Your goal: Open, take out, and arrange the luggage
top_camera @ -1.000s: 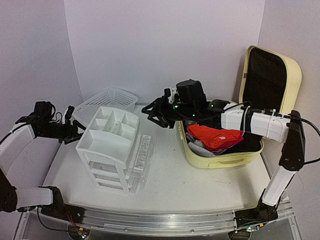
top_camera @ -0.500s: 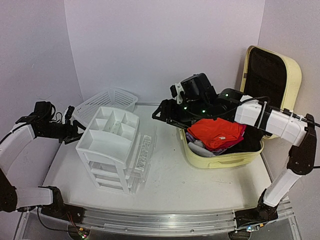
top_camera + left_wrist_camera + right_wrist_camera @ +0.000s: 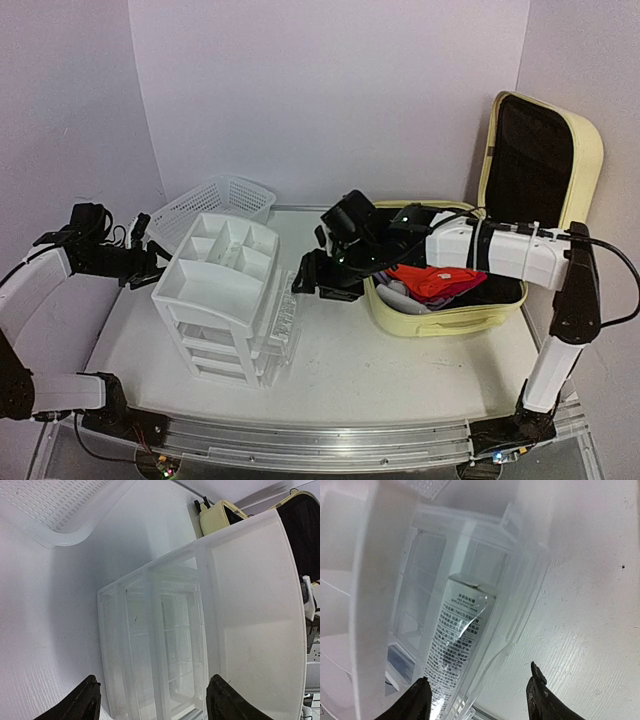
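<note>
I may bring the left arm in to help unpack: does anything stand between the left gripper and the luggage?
Yes. The white drawer organizer stands straight between the left gripper and the luggage. The right gripper also sits in the gap between the organizer and the luggage.

Only one piece of print turns up, and it's in the right wrist view: a white label (image 3: 462, 630) with black lettering, stuck on a clear plastic package at the side of the white drawer organizer (image 3: 370, 580). It carries several lines, a couple in capital Latin letters and the rest in Chinese characters, all too blurred and glared to read. From the top camera the same label (image 3: 287, 293) is just a grey speckled strip.
</note>
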{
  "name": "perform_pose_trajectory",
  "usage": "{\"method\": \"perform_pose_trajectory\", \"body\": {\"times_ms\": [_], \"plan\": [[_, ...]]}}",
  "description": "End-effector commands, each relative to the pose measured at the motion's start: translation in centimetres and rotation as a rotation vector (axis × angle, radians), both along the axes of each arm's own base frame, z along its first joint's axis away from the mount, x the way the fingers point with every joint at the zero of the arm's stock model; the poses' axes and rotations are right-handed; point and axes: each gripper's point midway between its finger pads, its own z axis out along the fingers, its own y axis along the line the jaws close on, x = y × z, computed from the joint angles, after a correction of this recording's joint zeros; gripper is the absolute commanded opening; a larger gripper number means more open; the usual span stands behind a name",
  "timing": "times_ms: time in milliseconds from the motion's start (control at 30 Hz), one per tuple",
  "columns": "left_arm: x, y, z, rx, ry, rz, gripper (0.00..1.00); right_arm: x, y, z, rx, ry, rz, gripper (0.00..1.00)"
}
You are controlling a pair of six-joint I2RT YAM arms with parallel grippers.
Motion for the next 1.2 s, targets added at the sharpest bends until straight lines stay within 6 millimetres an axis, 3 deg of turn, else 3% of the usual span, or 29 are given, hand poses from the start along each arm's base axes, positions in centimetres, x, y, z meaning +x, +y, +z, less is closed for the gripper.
{"method": "perform_pose_trajectory", "body": {"times_ms": [0, 100, 233, 500, 567, 667, 900, 1167], "plan": [[0.5, -0.1, 0.6, -0.01, -0.048, -0.02, 0.73, 0.1, 0.7, 0.4, 0.023, 0.001, -0.035, 0.57], [0.5, -0.1, 0.5, -0.009, -0.048, -0.019, 0.73, -0.2, 0.4, -1.2, -0.01, 0.032, -0.063, 0.44], [0.5, -0.1, 0.5, -0.009, -0.047, -0.021, 0.73, -0.5, -0.2, -1.9, -0.072, 0.008, -0.072, 0.32], [0.6, -0.1, 0.3, -0.01, -0.037, -0.021, 0.73, -0.4, -2.5, -0.6, -0.128, -0.059, -0.107, 0.21], [0.6, -0.1, 0.2, -0.011, -0.035, -0.021, 0.73, -0.4, -2.6, -0.1, -0.125, -0.064, -0.106, 0.19], [0.7, -0.1, 0.2, -0.011, -0.032, -0.021, 0.73, -0.5, -2.1, 0.2, -0.12, -0.072, -0.095, 0.08], [0.7, -0.2, 0.2, -0.012, -0.032, -0.021, 0.73, -0.6, -1.8, 0.9, -0.221, -0.127, -0.091, 0.0], [0.6, -0.2, 0.4, -0.012, -0.041, -0.023, 0.73, -0.7, -2.3, 2.0, -0.329, -0.214, -0.117, 0.0]]}}
